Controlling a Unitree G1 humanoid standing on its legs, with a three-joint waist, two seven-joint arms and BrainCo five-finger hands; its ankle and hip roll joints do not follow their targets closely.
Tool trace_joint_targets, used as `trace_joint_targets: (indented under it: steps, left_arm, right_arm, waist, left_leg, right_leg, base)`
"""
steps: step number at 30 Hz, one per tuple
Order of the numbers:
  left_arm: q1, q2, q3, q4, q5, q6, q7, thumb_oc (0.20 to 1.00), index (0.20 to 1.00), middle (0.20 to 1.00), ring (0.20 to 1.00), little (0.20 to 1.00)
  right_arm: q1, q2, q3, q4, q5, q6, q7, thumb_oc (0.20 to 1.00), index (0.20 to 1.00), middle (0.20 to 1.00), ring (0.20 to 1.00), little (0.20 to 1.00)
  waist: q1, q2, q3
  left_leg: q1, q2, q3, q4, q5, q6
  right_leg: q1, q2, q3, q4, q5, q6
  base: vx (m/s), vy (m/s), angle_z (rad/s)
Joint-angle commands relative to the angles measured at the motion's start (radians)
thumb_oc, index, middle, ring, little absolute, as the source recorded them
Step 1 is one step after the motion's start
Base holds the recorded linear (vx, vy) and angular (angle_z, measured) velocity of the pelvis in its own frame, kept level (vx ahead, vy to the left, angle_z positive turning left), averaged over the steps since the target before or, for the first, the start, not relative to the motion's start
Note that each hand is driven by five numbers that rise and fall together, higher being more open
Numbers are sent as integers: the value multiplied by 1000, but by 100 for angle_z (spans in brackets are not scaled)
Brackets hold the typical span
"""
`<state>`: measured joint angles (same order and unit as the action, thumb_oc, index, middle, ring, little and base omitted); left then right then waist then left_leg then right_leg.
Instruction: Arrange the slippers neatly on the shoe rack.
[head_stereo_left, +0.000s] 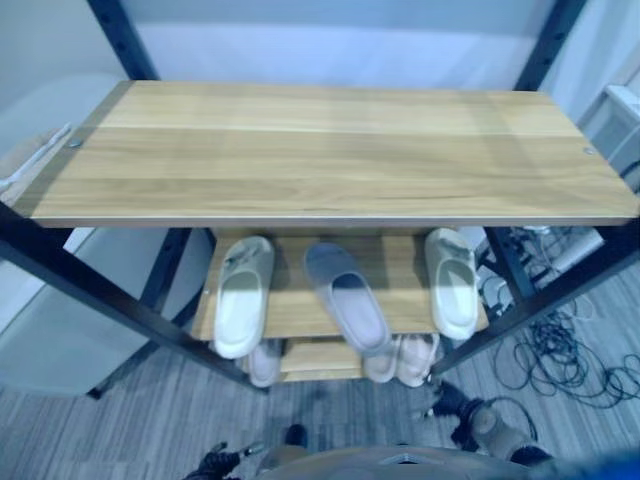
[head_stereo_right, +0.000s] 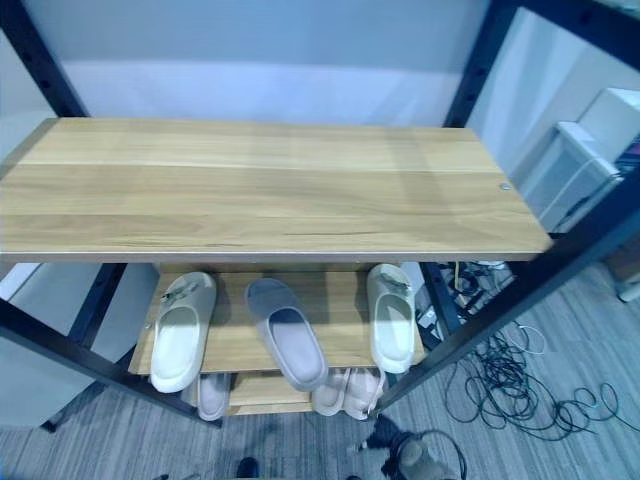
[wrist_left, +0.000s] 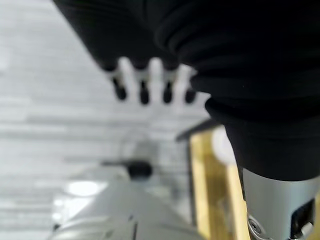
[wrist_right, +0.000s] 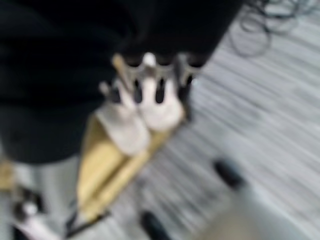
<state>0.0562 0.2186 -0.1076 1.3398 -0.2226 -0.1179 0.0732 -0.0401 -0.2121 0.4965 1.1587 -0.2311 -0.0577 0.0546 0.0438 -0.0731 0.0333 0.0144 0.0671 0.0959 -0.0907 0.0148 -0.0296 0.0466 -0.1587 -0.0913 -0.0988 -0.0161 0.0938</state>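
Observation:
A shoe rack with a bare wooden top shelf stands in front of me. Three slippers lie toes-forward on its middle shelf: a cream slipper at the left, a grey slipper turned slightly askew in the middle, and a cream slipper at the right. Pale pink slippers sit on the lowest shelf, and two of them lie just past my right hand. That hand hangs low by the rack's right front, open and empty. My left hand hangs open over the floor by the rack's left front.
Black metal posts frame the rack on both sides. Tangled black cables lie on the floor at the right. A pale grey box stands to the left, and a white cabinet to the right.

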Motion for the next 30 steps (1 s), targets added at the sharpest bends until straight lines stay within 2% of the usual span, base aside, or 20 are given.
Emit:
trace_joint_targets:
  steps: [1, 6, 7, 8, 10, 12, 13, 15, 16, 18, 21, 25, 30]
  left_arm:
    - [-97, -5, 16, 62, -7, -21, 28, 1000, 1000, 1000, 1000, 1000]
    - [-118, 0, 3, 29, -39, -37, 49, 1000, 1000, 1000, 1000, 1000]
    - [-118, 0, 3, 29, -39, -37, 49, 1000, 1000, 1000, 1000, 1000]
    - [-134, 2, -7, 23, -46, -43, 56, 1000, 1000, 1000, 1000, 1000]
    - [-141, -1, -11, 23, -49, -45, 58, 1000, 1000, 1000, 1000, 1000]
    - [-151, -12, -24, 31, -42, -49, 62, 1000, 1000, 1000, 1000, 1000]
    - [-145, -22, -32, 45, -27, -49, 67, 1000, 1000, 1000, 1000, 1000]
    - [-141, -23, -36, 51, -17, -44, 66, 1000, 1000, 1000, 1000, 1000]
    - [-147, -24, -47, 45, -9, -41, 75, 1000, 1000, 1000, 1000, 1000]
    - [-142, -24, -60, 69, 45, -29, 64, 1000, 1000, 1000, 1000, 1000]
    - [-140, -12, -58, 66, 59, -28, 50, 1000, 1000, 1000, 1000, 1000]
    - [-120, 10, -41, 76, 91, -22, 39, 1000, 1000, 1000, 1000, 1000]
    - [-84, 15, -10, 91, 101, -22, 30, 1000, 1000, 1000, 1000, 1000]
  right_arm:
    - [-29, 12, 68, 17, -25, -17, -9, 1000, 1000, 1000, 1000, 1000]
    - [-38, 16, 75, 4, 6, -26, -26, 1000, 1000, 1000, 1000, 1000]
    - [-38, 16, 75, 4, 6, -26, -26, 1000, 1000, 1000, 1000, 1000]
    - [-42, 11, 78, -1, 14, -28, -33, 1000, 1000, 1000, 1000, 1000]
    - [-48, 5, 79, 3, 14, -28, -35, 1000, 1000, 1000, 1000, 1000]
    - [-64, -9, 69, 18, 17, -28, -44, 1000, 1000, 1000, 1000, 1000]
    - [-76, -22, 49, 47, 19, -27, -54, 1000, 1000, 1000, 1000, 1000]
    - [-70, -28, 38, 54, 17, -24, -54, 1000, 1000, 1000, 1000, 1000]
    - [-70, -37, 18, 59, 24, -21, -54, 1000, 1000, 1000, 1000, 1000]
    - [-59, -26, 1, 84, 12, -14, -60, 1000, 1000, 1000, 1000, 1000]
    - [-57, -17, -9, 82, 27, -12, -54, 1000, 1000, 1000, 1000, 1000]
    - [-55, -13, 9, 48, 11, -23, -53, 1000, 1000, 1000, 1000, 1000]
    - [-48, -28, 37, -62, -1, -54, -50, 1000, 1000, 1000, 1000, 1000]
  waist:
    - [-11, 26, 8]
    - [-5, 40, 35]
    - [-6, 40, 35]
    - [-1, 39, 60]
    - [0, 37, 70]
    - [-5, 27, 81]
    - [-14, 20, 72]
    - [-23, 26, 67]
    - [-29, 28, 65]
    - [-34, 25, 48]
    - [-28, 16, 31]
    - [-17, 9, 9]
    - [-19, 7, -11]
  left_leg:
    - [-87, 39, -62, 69, 51, -41]
    - [-106, 68, -84, 70, 97, -69]
    - [-107, 68, -85, 70, 97, -70]
    - [-146, 76, -97, 94, 129, -94]
    - [-165, 79, -103, 112, 139, -103]
    - [-171, 88, -113, 152, 117, -104]
    - [-136, 96, -143, 171, 54, -101]
    - [-107, 105, -152, 152, 41, -96]
    - [-112, 108, -155, 153, 53, -100]
    - [-102, 88, -137, 150, 11, -81]
    - [-100, 66, -115, 166, -16, -71]
    - [-87, 53, -97, 160, -29, -61]
    - [-48, 51, -74, 108, -18, -55]
  right_leg:
    - [46, -30, 13, 139, -68, 56]
    - [38, 11, -11, 196, -122, 27]
    - [38, 11, -12, 196, -122, 27]
    - [39, 19, -28, 189, -121, 19]
    - [33, 19, -32, 188, -116, 19]
    - [8, 4, -29, 195, -95, 23]
    - [-23, -16, -16, 208, -78, 29]
    - [-30, -17, -12, 216, -78, 34]
    - [-36, -25, -10, 230, -75, 42]
    - [-23, -57, -4, 220, -60, 58]
    - [-10, -87, -7, 196, -42, 68]
    - [3, -103, -5, 162, -26, 75]
    - [15, -104, 4, 132, -13, 85]
  base:
    - [-74, -46, -20]
    - [-99, -69, 10]
    - [-179, -47, 12]
    - [-128, -23, 7]
    - [-191, 32, 28]
    - [-179, 124, 34]
    - [-39, 106, 5]
    - [-14, 163, -7]
    - [49, 248, -7]
    - [62, 228, 1]
    - [32, 113, 1]
    - [18, 62, -1]
    - [-13, 0, -14]
